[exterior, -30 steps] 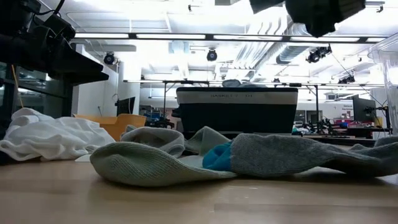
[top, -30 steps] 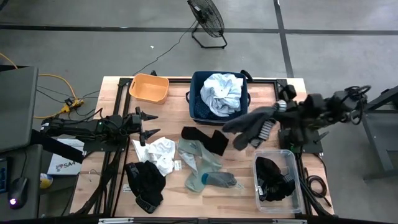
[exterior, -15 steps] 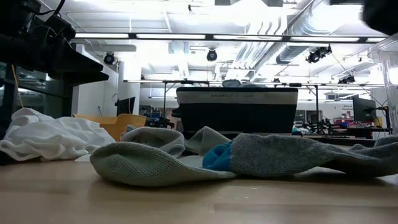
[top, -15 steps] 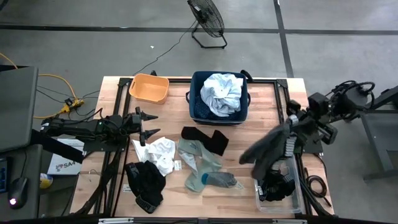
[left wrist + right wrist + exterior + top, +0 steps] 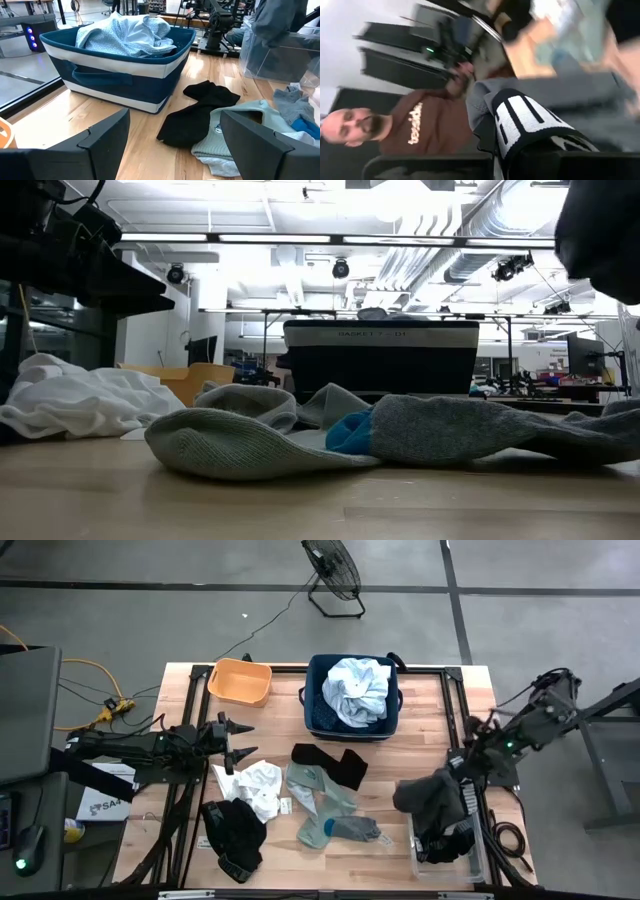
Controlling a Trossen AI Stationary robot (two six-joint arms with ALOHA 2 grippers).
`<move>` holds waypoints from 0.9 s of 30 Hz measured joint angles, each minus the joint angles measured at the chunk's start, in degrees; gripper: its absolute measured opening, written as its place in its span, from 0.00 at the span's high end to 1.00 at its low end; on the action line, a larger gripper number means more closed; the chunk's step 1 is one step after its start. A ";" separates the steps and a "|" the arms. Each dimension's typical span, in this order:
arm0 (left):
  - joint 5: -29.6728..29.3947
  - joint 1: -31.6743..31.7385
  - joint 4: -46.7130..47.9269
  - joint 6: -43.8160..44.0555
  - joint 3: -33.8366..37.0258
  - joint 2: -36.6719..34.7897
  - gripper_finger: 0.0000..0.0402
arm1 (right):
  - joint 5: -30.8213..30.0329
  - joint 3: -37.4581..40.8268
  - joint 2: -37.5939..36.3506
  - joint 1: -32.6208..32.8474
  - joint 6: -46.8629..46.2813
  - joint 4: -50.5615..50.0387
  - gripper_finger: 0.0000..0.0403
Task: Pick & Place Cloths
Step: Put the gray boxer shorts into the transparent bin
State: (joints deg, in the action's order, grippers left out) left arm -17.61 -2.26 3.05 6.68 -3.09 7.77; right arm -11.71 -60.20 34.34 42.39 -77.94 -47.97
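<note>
Grey garment (image 5: 432,795) hanging mid-air; pale shirt (image 5: 357,690) heaped; socks (image 5: 330,808), black pieces (image 5: 331,762) flat on wood.

Two black jointed arms with looped cables, each claw dark-fingered.

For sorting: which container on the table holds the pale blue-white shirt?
The navy fabric bin at the table's far edge; the orange tub looks empty, and the clear box holds black pieces.

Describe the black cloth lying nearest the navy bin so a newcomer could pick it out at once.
Start at the navy fabric bin at the table's far middle. Just in front of it on the bare wood lies a long flat black cloth, its end overlapping the grey-green socks. Unlike the bunched black pile near the front-left edge, it is spread out in a strip.
</note>
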 joint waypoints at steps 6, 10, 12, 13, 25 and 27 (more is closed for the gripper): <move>0.00 0.00 0.00 -0.03 0.00 -0.02 0.24 | 10.73 0.00 3.80 0.00 -16.07 -10.83 0.99; 0.00 0.00 0.00 -0.08 0.00 0.00 0.24 | 18.22 0.00 7.70 0.00 -21.09 -14.85 0.99; 0.00 0.00 0.00 -0.15 0.00 -0.01 0.24 | 19.13 0.00 9.80 0.00 -20.94 -15.11 0.99; 0.00 0.00 0.02 -0.17 0.00 0.00 0.24 | 19.30 0.00 10.89 0.00 -20.73 -14.87 0.99; 0.00 0.02 0.02 -0.15 0.00 -0.01 0.24 | 22.84 0.00 29.72 0.70 -9.48 -13.16 0.99; 0.00 0.00 0.00 -0.15 0.00 0.00 0.24 | 22.72 0.00 32.95 1.18 -7.41 -12.81 0.99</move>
State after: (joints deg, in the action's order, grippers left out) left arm -17.61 -2.26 3.05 6.52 -3.09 7.77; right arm 11.02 -60.20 67.29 43.58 -85.35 -60.78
